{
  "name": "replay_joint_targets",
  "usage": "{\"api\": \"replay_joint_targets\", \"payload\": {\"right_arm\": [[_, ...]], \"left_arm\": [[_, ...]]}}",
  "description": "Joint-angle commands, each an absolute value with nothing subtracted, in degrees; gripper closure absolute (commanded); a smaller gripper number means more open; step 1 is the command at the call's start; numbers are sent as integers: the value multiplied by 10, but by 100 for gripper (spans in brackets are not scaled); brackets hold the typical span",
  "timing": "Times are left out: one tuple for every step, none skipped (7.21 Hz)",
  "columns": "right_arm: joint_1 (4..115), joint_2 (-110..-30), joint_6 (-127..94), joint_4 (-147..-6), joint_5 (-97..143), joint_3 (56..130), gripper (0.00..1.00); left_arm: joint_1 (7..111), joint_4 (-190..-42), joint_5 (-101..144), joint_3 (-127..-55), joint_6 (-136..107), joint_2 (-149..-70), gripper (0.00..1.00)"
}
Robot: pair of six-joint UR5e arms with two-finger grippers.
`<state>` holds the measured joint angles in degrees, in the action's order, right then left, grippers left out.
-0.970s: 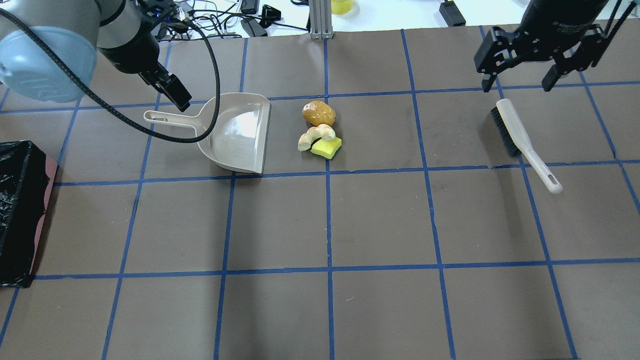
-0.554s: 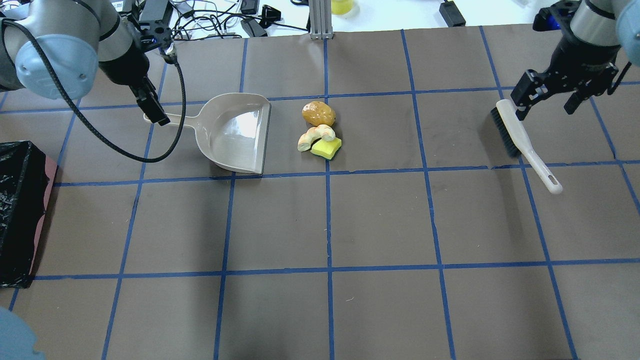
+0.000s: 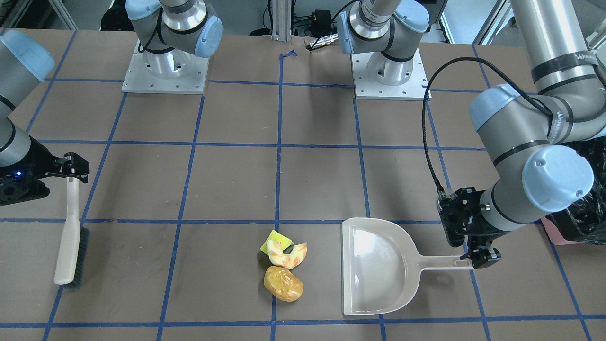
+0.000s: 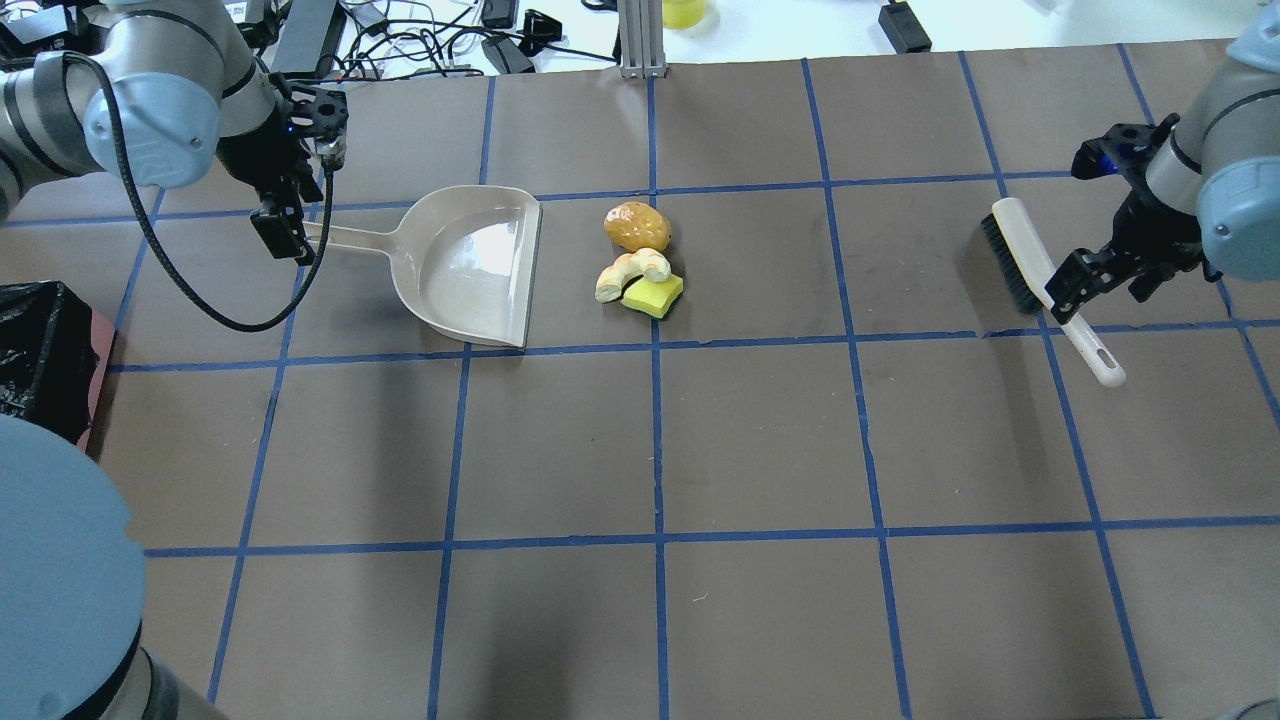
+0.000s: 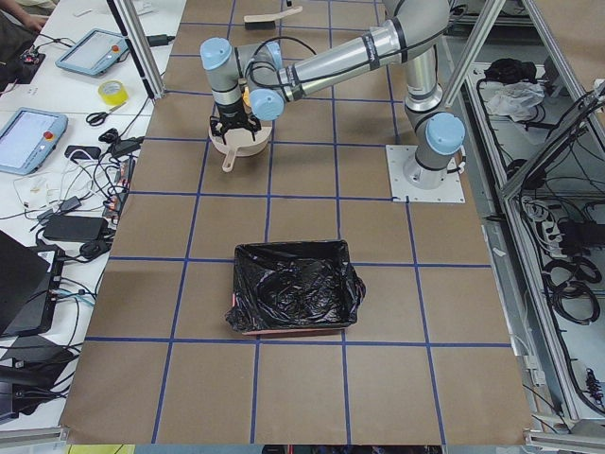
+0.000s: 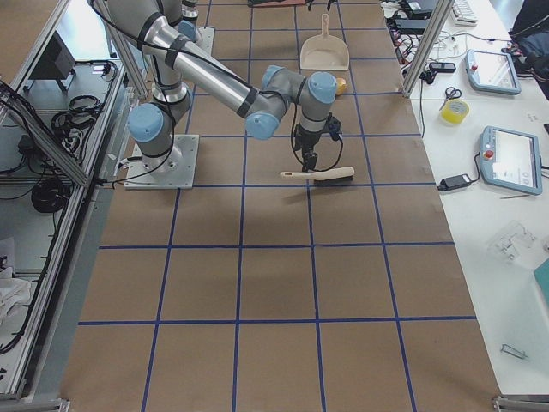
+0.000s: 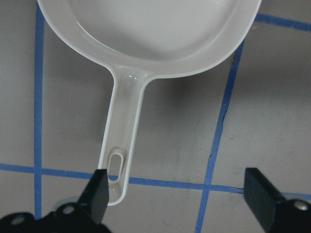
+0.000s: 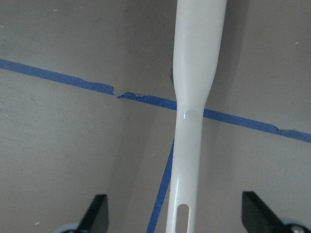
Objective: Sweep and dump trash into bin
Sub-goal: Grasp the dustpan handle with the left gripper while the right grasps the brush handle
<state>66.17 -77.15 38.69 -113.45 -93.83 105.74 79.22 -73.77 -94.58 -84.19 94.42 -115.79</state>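
The bin (image 4: 40, 350) sits at the table's (image 4: 760, 440) 9 o'clock edge. The trash (image 4: 640, 262) lies past centre, its row running 12 to 6 o'clock, dustpan (image 4: 470, 265) at its 9. The left gripper (image 7: 174, 182) gapes, its fingers well above the dustpan handle. The right gripper (image 8: 174, 208) hovers well above the brush (image 4: 1040, 280) handle, spread, grasping nothing. Lettering on the left arm (image 3: 549, 47) is unreadable.

Dustpan (image 4: 470, 268) just left of the trash (image 4: 632, 268), brush (image 4: 1035, 272) well apart to the right, bin (image 4: 40, 345) far left on the table (image 4: 760, 440)
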Motion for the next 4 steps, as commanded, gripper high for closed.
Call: {"api": "replay_joint_targets", "payload": {"right_arm": [[656, -740, 405, -1156, -942, 1064, 4], [656, -733, 405, -1155, -946, 1064, 4], [655, -731, 405, -1153, -952, 1064, 4], [655, -731, 404, -1152, -961, 1070, 8]], "left_arm": [[792, -723, -951, -815, 968, -1194, 0], [792, -721, -954, -804, 974, -1208, 0], [792, -718, -951, -803, 976, -1214, 0], [792, -693, -952, -802, 976, -1219, 0]]}}
